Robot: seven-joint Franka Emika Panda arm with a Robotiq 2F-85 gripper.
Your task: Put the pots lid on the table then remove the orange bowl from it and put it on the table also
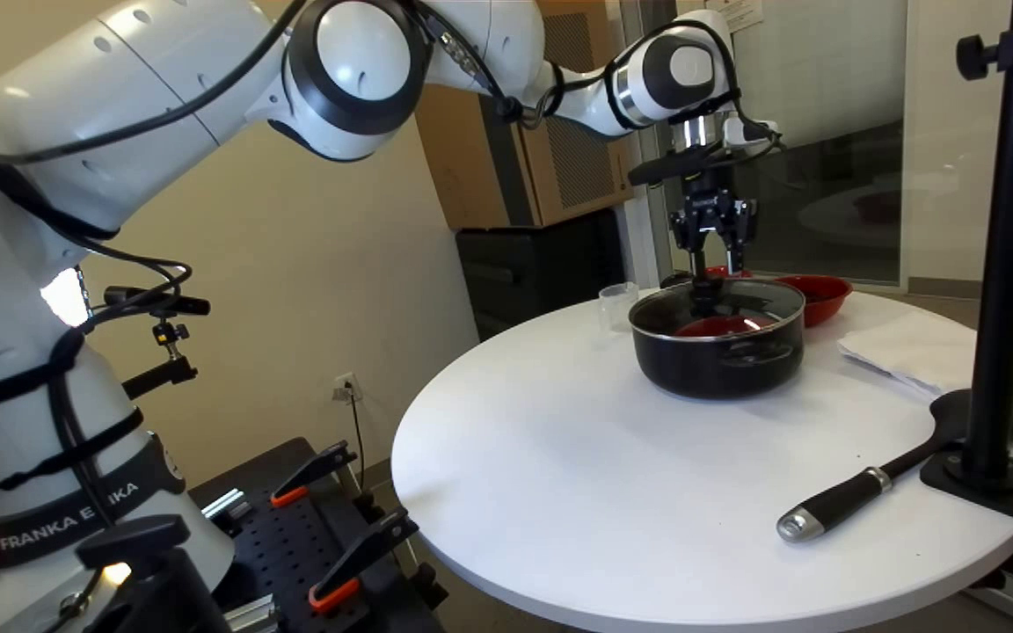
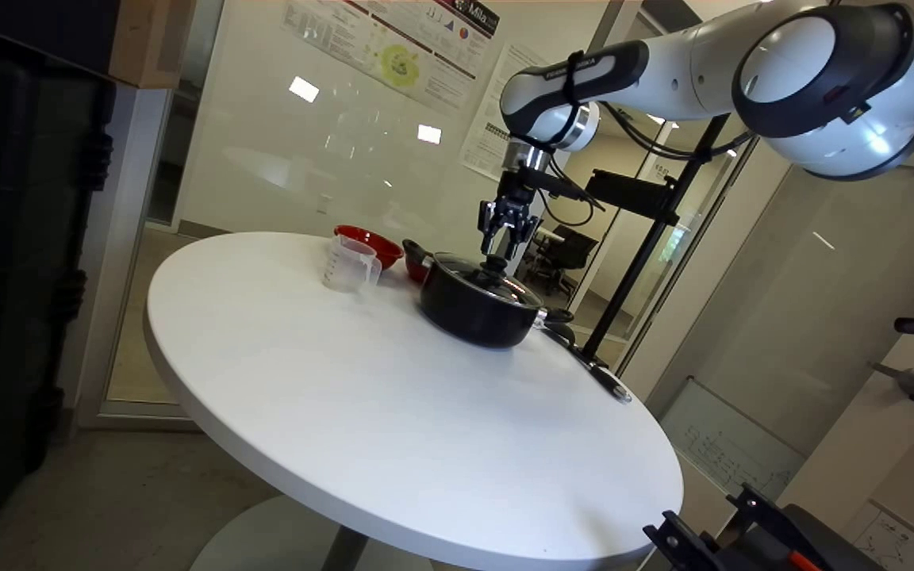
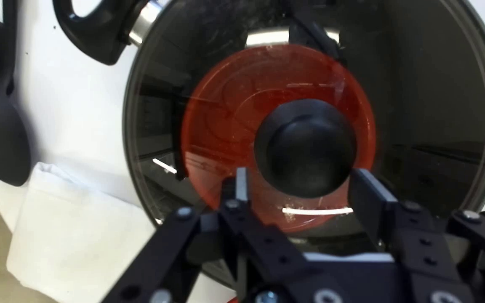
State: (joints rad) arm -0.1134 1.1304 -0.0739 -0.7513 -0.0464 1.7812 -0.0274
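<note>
Black fingers [image 3: 369, 206] are standing nearest in the wrist view, spread apart and pinching nothing; the gripper [image 3: 305, 183] is hovering at the lid's black knob [image 3: 305, 147], its jaws set wider than the knob. In both exterior views their ends are showing about level with the knob's top, though whether either is touching I cannot tell. The glass lid [image 1: 757, 303] is covering the pot [image 1: 717, 367], which is standing on the table [image 1: 559, 457], and the orange bowl [image 3: 221, 126] is lying inside the pot, showing through the glass. Grasping looks like the step in hand, and trouble could be starting there. Since the knob is appearing closer to the finger on the right of the wrist view, a squeeze may be bumping it on that side first, nudging the lid sideways or even dragging the pot. If the fingers are catching only the rounded crown, the knob could be slipping free during the lift, leaving the lid dropping or tilting onto the pot's edge. Reflections on the glass are making height harder to judge. Placing is carrying its own risk: a white cloth [image 3: 78, 235] and a black spoon [image 3: 0, 139] are lying near, and a lid landing on either would be rocking. Afterwards the shallow bowl may be offering little wall to pinch, with the pot's side crowding the fingers.
</note>
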